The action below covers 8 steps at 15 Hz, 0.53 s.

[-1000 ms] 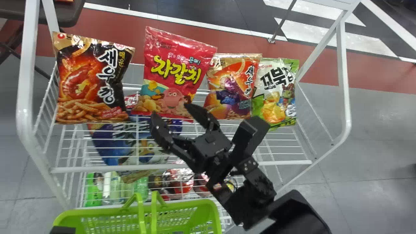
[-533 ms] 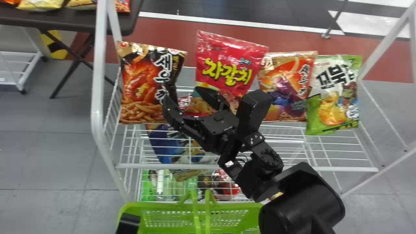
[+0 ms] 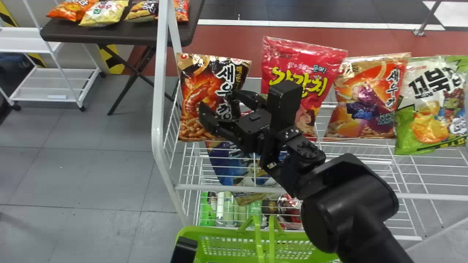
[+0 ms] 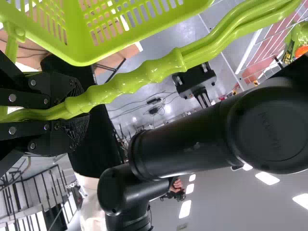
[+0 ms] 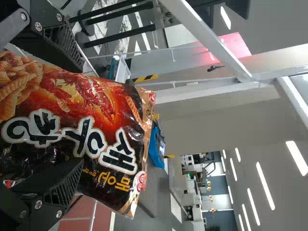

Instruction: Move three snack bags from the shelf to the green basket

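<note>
- While the right pincer is at the dark snack bag on the shelf, its fingers stand spread, with that bag between them in the right wrist view.
- The dark bag bears large white-edged lettering, smaller yellow characters and a round red emblem near a top corner; pictured prawn and sticks fill much of its front.
- Big yellow lettering runs over the red bag, partly covered by the right arm; the orange bag has a column of dark lettering, and the white-and-green bag bold black characters.
- The dark bag stands just beside the shelf's left upright, with a narrow gap to the red bag.
- The red and orange bags are close at their top corners, their lower parts farther apart; the white-and-green bag is just beside the orange one.
- A blue bag is below, seen through the wires.
- The green basket is in front of the shelf; the left pincer is beside it, pinching its handle in the left wrist view.
- Behind, a counter bears more bags.
</note>
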Tool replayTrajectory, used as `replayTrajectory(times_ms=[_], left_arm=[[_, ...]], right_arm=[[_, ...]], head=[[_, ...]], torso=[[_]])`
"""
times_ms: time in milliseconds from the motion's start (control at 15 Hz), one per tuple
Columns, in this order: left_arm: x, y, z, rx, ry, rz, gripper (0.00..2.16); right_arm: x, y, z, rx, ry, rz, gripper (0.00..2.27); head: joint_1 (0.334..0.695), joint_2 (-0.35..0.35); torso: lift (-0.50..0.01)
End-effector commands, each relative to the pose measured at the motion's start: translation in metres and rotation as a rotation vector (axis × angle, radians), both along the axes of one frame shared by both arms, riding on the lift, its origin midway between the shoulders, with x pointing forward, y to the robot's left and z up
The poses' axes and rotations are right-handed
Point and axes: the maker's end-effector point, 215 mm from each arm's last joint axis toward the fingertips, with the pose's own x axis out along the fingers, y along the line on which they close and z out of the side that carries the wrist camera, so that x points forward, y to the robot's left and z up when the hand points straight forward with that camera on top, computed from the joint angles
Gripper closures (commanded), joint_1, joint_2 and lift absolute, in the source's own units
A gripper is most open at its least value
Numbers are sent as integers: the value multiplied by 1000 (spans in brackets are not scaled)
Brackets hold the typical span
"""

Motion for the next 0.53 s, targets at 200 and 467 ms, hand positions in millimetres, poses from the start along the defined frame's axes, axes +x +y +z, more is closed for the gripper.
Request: replayTrajectory(times_ms=[200, 467], left_arm=[[6, 4, 0, -3, -4, 12, 1838], [8, 5, 1, -4, -11, 15, 1838]], right_arm=[[5, 15, -25, -26, 119, 77, 1531], [-7, 7, -12, -44, 111, 88, 2138]], head=[[695, 62], [695, 81]], torso=[[-43], [-43]])
